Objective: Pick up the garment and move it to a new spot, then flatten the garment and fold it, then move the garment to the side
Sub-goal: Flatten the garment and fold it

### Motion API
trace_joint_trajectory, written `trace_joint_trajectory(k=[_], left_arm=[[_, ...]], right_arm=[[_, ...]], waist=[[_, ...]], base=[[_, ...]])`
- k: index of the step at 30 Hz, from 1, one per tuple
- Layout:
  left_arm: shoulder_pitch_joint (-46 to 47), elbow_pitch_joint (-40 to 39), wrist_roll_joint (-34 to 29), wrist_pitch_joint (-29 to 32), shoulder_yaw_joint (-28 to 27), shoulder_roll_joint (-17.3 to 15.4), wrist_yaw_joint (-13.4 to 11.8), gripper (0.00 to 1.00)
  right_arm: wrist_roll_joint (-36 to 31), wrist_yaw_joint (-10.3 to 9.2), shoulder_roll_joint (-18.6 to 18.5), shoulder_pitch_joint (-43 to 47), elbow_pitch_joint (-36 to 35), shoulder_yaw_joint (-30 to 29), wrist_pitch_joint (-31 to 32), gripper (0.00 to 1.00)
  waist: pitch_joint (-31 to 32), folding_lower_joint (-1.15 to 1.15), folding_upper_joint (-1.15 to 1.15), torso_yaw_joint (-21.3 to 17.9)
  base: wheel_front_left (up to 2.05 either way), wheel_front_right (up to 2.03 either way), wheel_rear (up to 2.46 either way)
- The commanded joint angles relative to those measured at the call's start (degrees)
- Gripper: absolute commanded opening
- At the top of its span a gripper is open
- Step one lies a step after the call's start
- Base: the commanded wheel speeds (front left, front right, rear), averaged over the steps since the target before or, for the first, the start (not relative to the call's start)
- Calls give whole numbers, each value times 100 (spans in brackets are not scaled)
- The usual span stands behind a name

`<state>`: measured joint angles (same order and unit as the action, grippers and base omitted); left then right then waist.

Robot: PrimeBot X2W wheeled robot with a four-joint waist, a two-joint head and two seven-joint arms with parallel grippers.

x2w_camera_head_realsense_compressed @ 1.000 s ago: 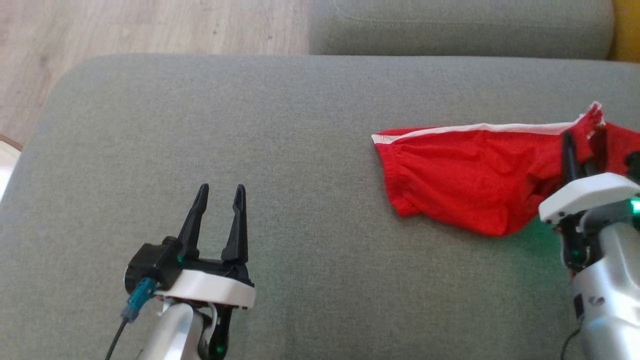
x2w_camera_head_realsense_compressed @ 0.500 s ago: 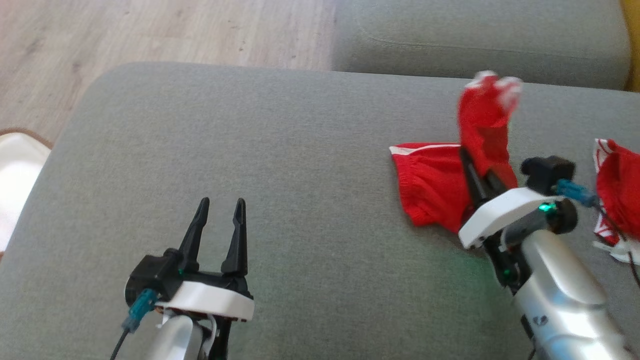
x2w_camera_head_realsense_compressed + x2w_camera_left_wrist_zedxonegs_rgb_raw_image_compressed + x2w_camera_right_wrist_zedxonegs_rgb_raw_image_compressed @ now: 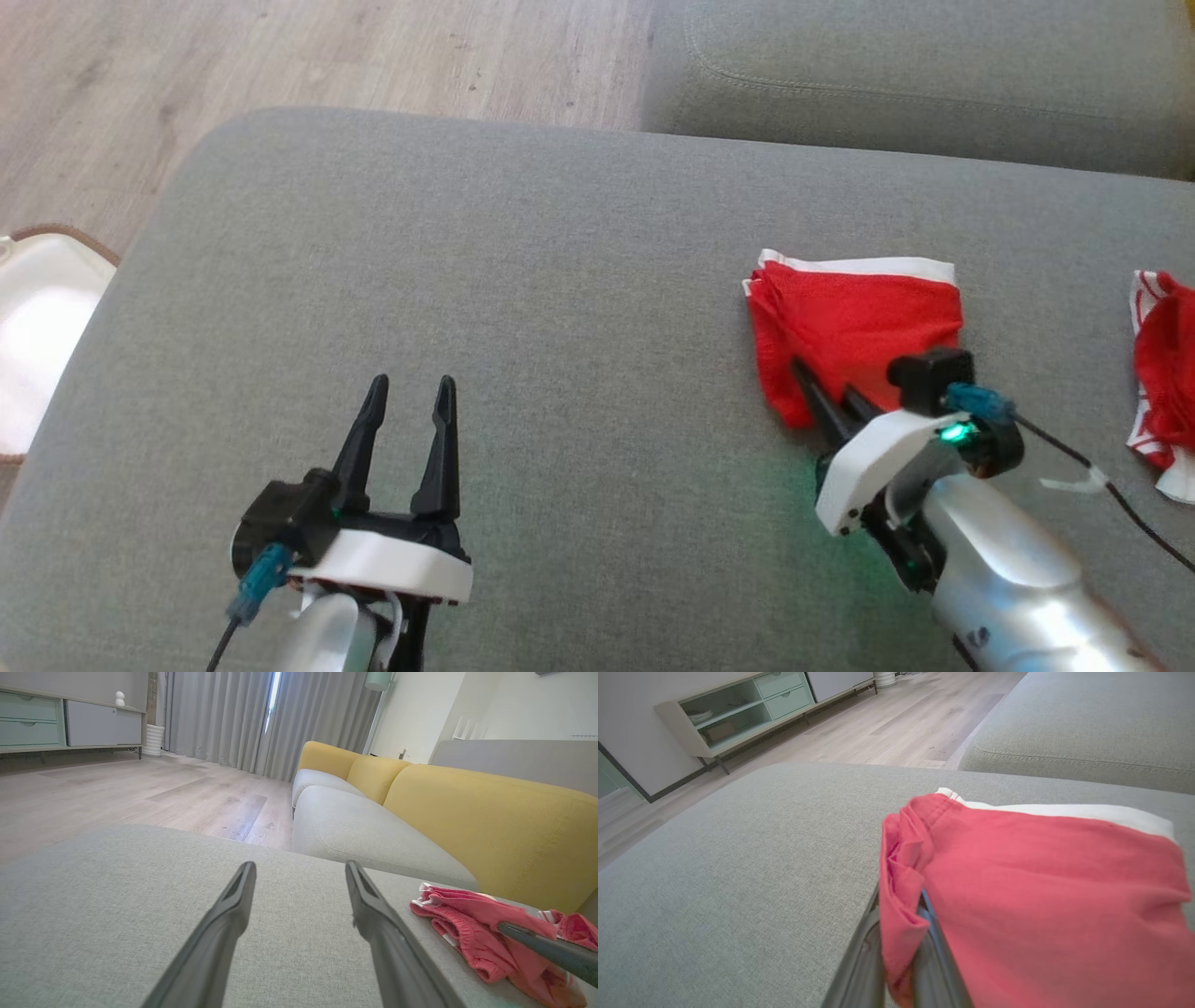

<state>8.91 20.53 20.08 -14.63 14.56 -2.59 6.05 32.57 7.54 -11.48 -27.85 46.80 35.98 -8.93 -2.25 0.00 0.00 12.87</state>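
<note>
As R gripper [image 3: 823, 392] lowered, garment [image 3: 864, 313] now folded flat

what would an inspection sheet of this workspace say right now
surface: grey cushion, flat woven fabric
job's things: red garment with white band, folded over, lying on the cushion
clutter: second red and white cloth at the right edge
pincers: left pincer open above the cushion; right pincer shut on the garment's near edge
cables: black cable trailing from the right wrist across the cushion
surroundings: wood floor, yellow sofa back, grey curtains
</note>
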Motion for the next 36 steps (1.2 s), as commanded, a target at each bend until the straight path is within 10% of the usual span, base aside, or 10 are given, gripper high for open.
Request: trace_joint_trajectory(k=[1,4,5,6,18,27,36], left_arm=[[128,-153,-61,-37,-221,-29,-3,100],[128,-164,-51,-37,-240,-29,-15,100],[123,-161,-53,-37,-246,-29,-17,100],[119,-157,-54,-37,-254,-29,-19,100],[123,-269,-41,-37,-402,-29,-29,100],[116,-633,-59,-37,-630,-29,-101,100],[3,-758,-120,-37,-718,-29,-78,100]], right_arm=[[21,-5,44,-242,-80,197,-70,0],[48,-5,121,-301,91,598,-77,0],[44,-5,148,-319,156,722,-93,17],[66,-5,184,-322,243,819,-76,100],[553,-5,-121,-511,45,1135,-529,100],[-504,-5,-835,-305,-787,-1092,-605,100],[-2141,-5,-63,960,-2075,-2977,-606,100]], waist=[[2,0,0,-27],[4,0,0,-104],[17,0,0,-136],[31,0,0,-169],[258,0,0,-706],[299,0,0,-1186],[292,0,0,-1471]], base=[[0,0,0],[0,0,0],[0,0,0],[0,0,0],[0,0,0],[0,0,0],[0,0,0]])
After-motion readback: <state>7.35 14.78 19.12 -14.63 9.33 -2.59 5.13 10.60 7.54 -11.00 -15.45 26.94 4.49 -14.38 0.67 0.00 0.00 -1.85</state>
